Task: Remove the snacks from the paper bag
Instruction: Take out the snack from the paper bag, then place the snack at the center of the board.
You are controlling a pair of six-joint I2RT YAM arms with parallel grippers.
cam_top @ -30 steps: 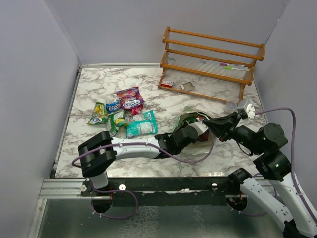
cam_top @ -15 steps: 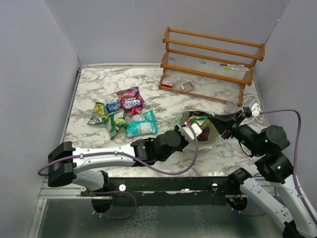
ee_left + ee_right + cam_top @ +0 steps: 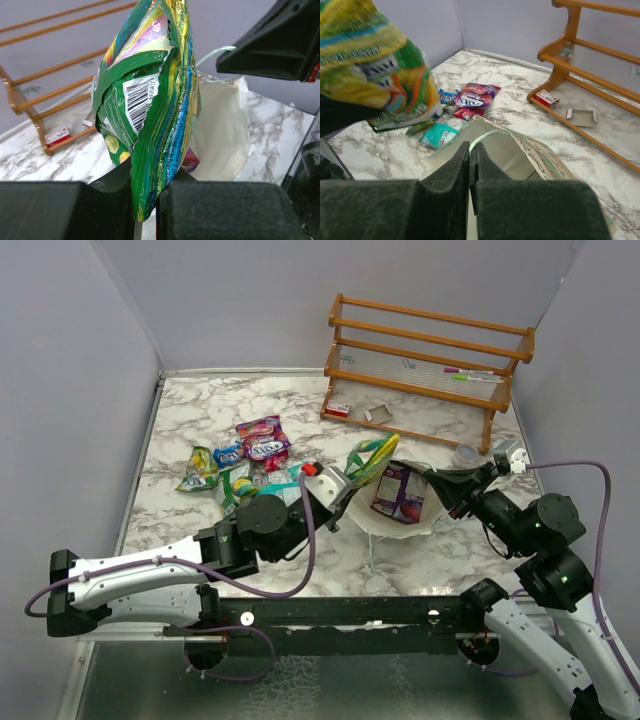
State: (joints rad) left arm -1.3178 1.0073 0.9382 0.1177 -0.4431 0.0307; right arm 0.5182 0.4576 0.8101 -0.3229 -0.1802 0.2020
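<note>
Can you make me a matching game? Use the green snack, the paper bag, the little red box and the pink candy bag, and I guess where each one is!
Things:
1. green-yellow packet
2. paper bag
3. red-white box
4. pink-purple candy bag

Places:
A. at the bottom of the wooden rack
B. lying flat on the table
C. up in the air, pinched by the left gripper
D. held at its edge by the right gripper

Pairs: 1-C, 2-D, 3-A, 4-B

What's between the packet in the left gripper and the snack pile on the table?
My left gripper: the green-yellow packet hangs clear of the paper bag, with the gripper on the side toward the pile.
</note>
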